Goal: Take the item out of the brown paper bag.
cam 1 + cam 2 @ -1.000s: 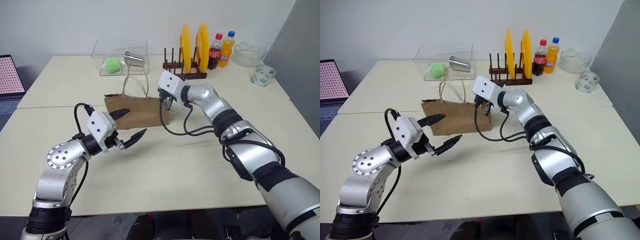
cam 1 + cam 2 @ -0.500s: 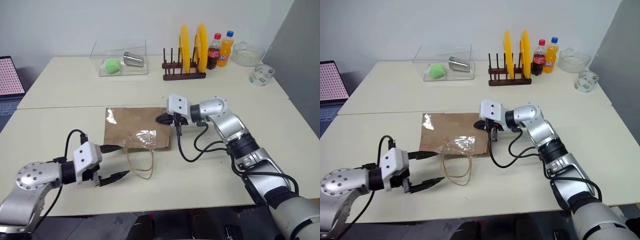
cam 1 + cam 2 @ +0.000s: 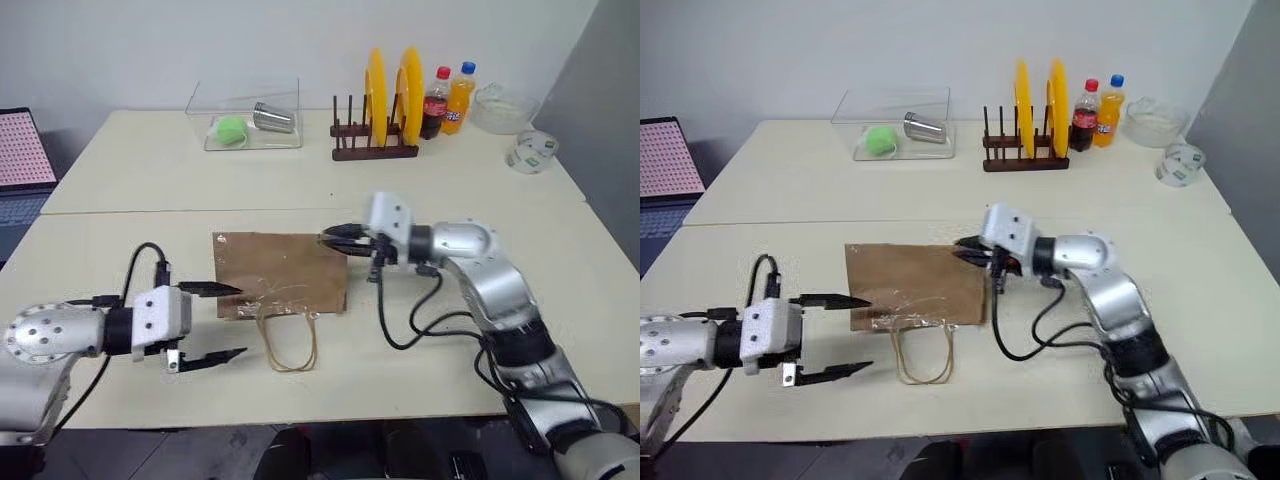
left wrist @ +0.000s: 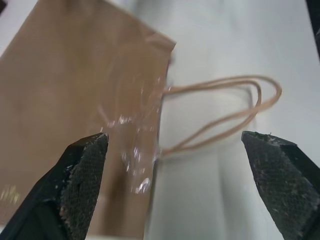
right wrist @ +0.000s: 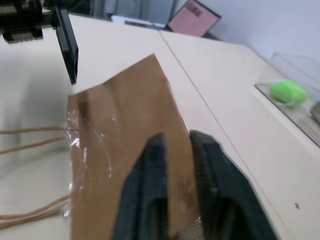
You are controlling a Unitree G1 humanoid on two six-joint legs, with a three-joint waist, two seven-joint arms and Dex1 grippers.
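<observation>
Flat on the table, the creased brown paper bag (image 3: pixel 281 273) points its looped cord handles (image 3: pixel 290 343) toward the robot; left gripper (image 3: pixel 212 322) gapes beside it, right gripper (image 5: pixel 177 165) nearly closed at its far corner, holding nothing.

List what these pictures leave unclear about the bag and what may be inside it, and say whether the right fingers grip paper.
- Item: unseen; the brown paper bag lies flat, its paper covering any contents.
- Bag mouth: open or closed is unclear in the left wrist view; a shiny clear film there is blurred.
- Right gripper: its fingers stand slightly apart over the bag's far edge; the right wrist view shows no paper pinched between them.
</observation>
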